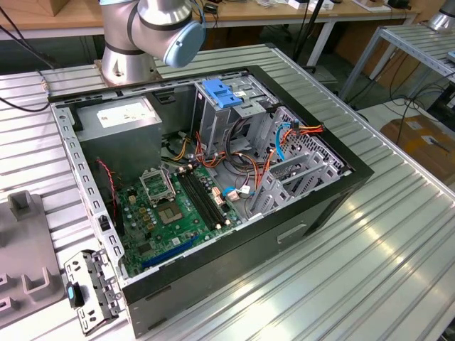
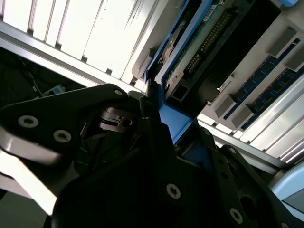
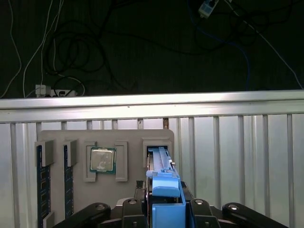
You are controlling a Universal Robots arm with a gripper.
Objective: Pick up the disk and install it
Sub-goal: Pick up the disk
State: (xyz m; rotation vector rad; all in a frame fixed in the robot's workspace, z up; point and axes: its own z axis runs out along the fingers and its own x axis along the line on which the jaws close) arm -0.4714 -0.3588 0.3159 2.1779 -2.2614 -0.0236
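Between my fingertips sits the blue plastic carrier frame of the flat silver-grey disk: my gripper pinches it while it stands on edge in a slot of a grey moulded tray. Print on the square silver processor chip beside it is too faint to read, as is the white label on the grey power-supply box inside the open black computer case. My black links cut off most of the disk's green circuit-board side in the second wrist view. Beside the slot, the slatted aluminium table lies open up to its edge rail.
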